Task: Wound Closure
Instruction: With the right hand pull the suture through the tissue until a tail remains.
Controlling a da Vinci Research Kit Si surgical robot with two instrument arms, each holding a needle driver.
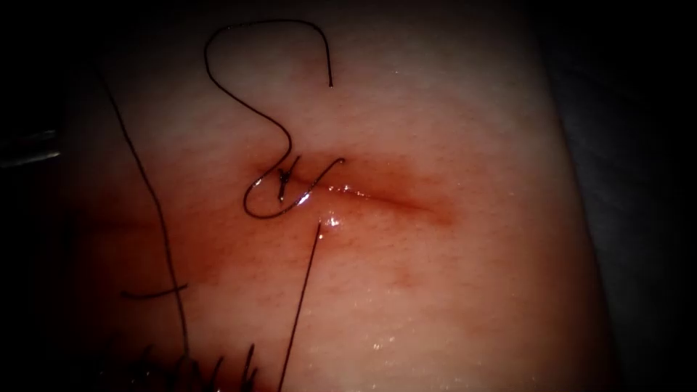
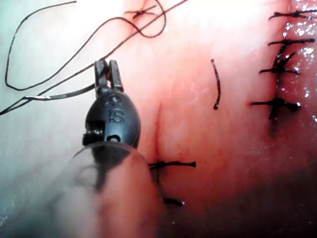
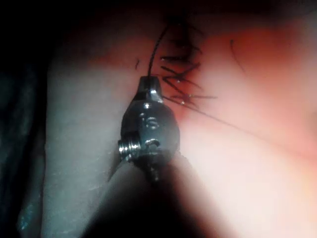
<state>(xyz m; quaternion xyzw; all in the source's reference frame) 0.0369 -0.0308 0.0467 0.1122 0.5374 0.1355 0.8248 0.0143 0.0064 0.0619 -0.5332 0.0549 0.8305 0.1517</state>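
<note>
Suturing stage: one knot (image 1: 284,176) tied at the cut's (image 1: 392,199) left end; remainder unclosed.
Left tool (image 2: 108,69): jaws closed on needle (image 2: 59,94), off tissue (image 1: 450,290).
Right tool (image 3: 148,85): jaw state indeterminate.
Next move: likely tying a knot with the thread already through the cut.

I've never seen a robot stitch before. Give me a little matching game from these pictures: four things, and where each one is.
Things:
1. dark knot of thread
2. short loose cut end of dark thread
3. thin grey curved needle
4. glistening red fluid

Places:
A. beside the tip of the left arm's black tool
B. along the cut
C. at the cut's left end
D. lying on the pale pink tissue, well left of the cut

Pairs: 1-C, 2-D, 3-A, 4-B.

I cannot tell what either tool holds.
</note>
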